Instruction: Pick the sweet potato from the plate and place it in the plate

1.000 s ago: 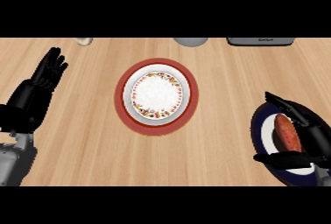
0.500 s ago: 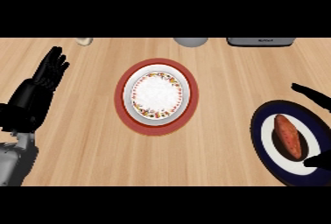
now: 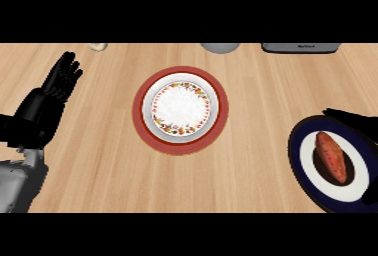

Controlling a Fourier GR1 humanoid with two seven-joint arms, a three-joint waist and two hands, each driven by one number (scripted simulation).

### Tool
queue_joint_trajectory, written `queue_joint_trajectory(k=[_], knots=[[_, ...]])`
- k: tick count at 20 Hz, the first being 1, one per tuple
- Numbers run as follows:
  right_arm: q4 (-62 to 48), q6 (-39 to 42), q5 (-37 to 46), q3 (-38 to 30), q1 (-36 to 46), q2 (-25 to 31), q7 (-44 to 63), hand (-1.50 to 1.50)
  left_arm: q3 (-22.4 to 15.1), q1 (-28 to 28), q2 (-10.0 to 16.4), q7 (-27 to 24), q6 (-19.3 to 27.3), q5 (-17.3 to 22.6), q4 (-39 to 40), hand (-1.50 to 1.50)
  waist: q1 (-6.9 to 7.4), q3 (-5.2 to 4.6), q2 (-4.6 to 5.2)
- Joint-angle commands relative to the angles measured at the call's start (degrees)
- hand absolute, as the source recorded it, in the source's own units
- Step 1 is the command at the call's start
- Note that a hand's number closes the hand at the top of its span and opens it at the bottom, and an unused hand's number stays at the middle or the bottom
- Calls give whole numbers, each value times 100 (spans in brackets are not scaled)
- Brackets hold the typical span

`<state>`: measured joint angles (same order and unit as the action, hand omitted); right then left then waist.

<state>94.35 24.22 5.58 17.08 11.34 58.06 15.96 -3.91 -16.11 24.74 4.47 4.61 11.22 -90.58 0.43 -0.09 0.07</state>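
The reddish-brown sweet potato (image 3: 332, 157) lies lengthwise on a dark blue plate with a white ring around a dark centre (image 3: 304, 150) at the right edge of the head view. Nothing covers or touches it. Of my right hand (image 3: 356, 114) a straight black finger shows, reaching in from the right edge just above that plate's far rim, and part of another digit lower down over the plate; the hand holds nothing. A white plate with a flowered rim (image 3: 180, 108) sits on a red underplate (image 3: 140, 107) in the middle of the counter. My left hand (image 3: 53, 90) rests open at the far left, fingers up.
Along the counter's far edge stand a small pale object (image 3: 97, 46), a grey round object (image 3: 220, 47) and a grey appliance (image 3: 301, 47). Bare wood lies between the two plates.
My right hand, spread over the sweet potato a second ago, has pulled back to the right and mostly off the plate, leaving the potato lying there. The left hand has not moved.
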Motion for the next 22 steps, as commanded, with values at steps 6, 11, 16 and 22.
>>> queue_joint_trajectory(k=[6,11,16,22], knots=[[-816,104,1439,209,421,-909,289,-150,86,118,-290,-55,-73,-302,-21,0,-6,9,0],[-1077,188,1945,235,213,-1218,424,-150,393,234,-257,-109,-344,-167,23,0,-26,8,-5],[-2019,223,2389,-82,255,-1158,-564,-150,503,410,-228,-39,-475,-297,-293,0,-13,10,-5],[-2497,207,2906,-165,319,-1723,-830,-150,523,-229,-492,218,-462,-532,64,0,-45,10,-1]])
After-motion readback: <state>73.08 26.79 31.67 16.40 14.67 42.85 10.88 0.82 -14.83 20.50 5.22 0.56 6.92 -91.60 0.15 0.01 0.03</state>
